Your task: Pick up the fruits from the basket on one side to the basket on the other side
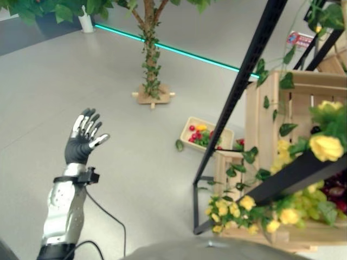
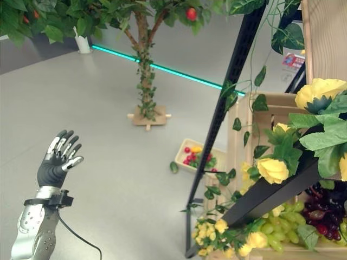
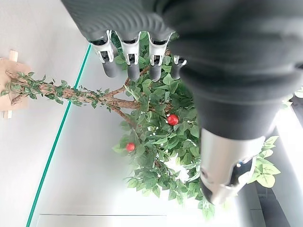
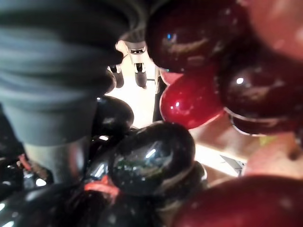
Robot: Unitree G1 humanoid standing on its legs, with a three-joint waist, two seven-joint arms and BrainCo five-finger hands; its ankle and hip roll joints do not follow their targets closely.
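The right hand is down among the dark grapes in the crate, its fingers spread open, the left hand hangs open, and no fruit looks moved yet.

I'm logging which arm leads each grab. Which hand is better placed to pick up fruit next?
Right. The right hand is buried among the dark and red grapes, fruit pressed all round it. The left hand is raised open over bare floor, well away from the crate of grapes.
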